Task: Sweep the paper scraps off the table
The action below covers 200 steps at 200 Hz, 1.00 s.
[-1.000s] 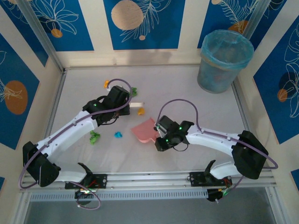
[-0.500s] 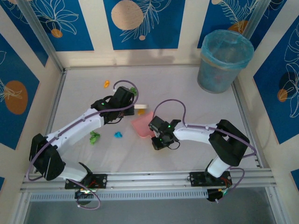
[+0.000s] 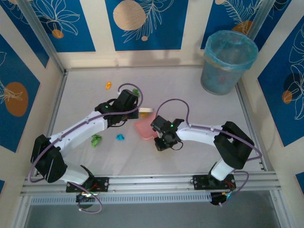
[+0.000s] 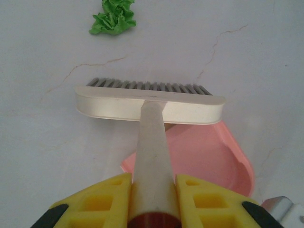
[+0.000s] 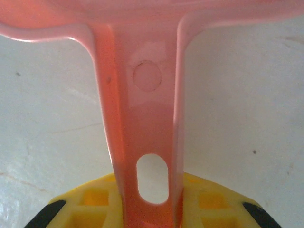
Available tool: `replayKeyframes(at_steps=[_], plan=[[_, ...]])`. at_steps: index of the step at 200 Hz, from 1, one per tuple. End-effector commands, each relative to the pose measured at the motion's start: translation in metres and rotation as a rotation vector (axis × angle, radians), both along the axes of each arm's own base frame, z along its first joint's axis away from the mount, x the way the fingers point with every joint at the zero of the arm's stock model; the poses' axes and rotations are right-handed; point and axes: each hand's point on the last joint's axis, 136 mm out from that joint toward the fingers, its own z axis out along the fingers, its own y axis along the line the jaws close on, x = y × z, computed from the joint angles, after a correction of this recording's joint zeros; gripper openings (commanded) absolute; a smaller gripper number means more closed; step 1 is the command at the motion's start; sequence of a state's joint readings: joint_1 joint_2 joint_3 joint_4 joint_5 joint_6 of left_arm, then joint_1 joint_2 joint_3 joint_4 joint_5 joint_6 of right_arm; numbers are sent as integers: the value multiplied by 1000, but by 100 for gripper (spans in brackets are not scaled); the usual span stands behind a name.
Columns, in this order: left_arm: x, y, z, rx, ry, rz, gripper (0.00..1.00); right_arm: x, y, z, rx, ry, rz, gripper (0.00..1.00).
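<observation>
Pink dustpan (image 5: 142,95) pinched by right pincer (image 5: 147,199) | left pincer (image 4: 153,199) pinching brush (image 4: 149,102)

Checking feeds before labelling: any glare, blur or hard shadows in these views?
Top external: even, diffuse light, soft shadows under the arms on the white table, slightly soft overall. Left wrist: cream plastic hand brush head and green crumpled paper wad sharp; handle blurs near the lens. Right wrist: pink plastic dustpan handle too close, soft, with mild sheen.
</observation>
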<state>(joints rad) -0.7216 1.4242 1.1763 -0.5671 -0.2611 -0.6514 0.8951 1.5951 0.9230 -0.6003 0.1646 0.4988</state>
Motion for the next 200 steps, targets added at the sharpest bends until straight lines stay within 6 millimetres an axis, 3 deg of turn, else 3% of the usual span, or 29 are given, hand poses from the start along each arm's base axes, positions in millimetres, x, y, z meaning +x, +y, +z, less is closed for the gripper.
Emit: replayKeyframes(at_steps=[1,40,63,105,157,200], plan=[[-3,-3,11,-24,-36,-21,0,-9,-4,23,-23,35,-2,0],[-4,-8,11,-40,-29,-40,0,-4,0,37,-3,70,1,0],[-5,-7,15,-50,-35,-40,0,-15,6,38,34,138,31,0],[-6,-7,16,-57,-40,-44,0,-18,-10,37,4,158,13,0],[-7,-7,13,-62,-37,-44,0,-3,-3,25,21,98,-1,10],[-8,-6,16,-61,-41,-41,0,0,-2,12,36,101,-9,13]])
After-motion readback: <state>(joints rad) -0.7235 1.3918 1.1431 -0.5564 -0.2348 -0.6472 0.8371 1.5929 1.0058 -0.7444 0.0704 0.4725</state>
